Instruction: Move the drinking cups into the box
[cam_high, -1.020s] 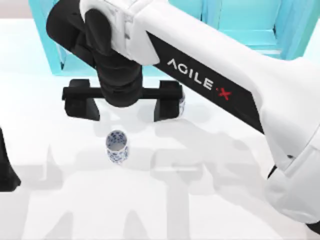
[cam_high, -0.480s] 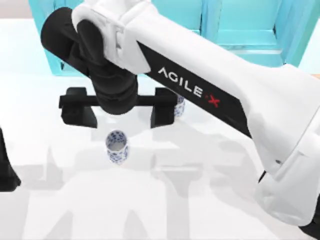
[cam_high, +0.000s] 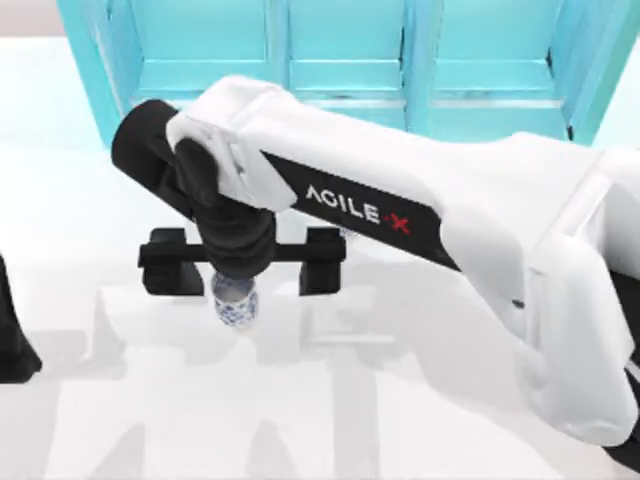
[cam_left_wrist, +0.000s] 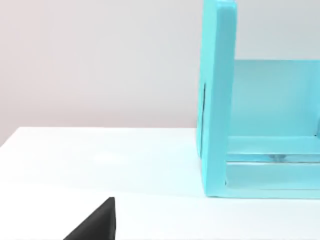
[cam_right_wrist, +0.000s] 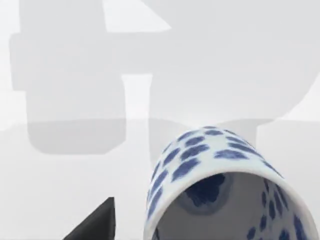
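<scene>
One blue-and-white drinking cup (cam_high: 235, 305) stands upright on the white table, partly under my right wrist. My right gripper (cam_high: 243, 270) hangs over it, open wide, with one black finger (cam_high: 165, 272) to the cup's left and the other (cam_high: 322, 266) to its right, neither touching it. The right wrist view looks down at the cup (cam_right_wrist: 220, 185) from close by, showing its greyish inside. The box is at the back of the table. My left arm (cam_high: 10, 335) stays parked at the table's left edge.
The large turquoise box runs along the back of the table, just behind my right arm. The left wrist view shows one end of the box (cam_left_wrist: 220, 100). White table (cam_high: 150, 400) stretches in front of the cup.
My right arm has moved toward the front of the table and come down. Its open gripper now straddles the cup that earlier stood clear in front of it. The cup has not moved.
</scene>
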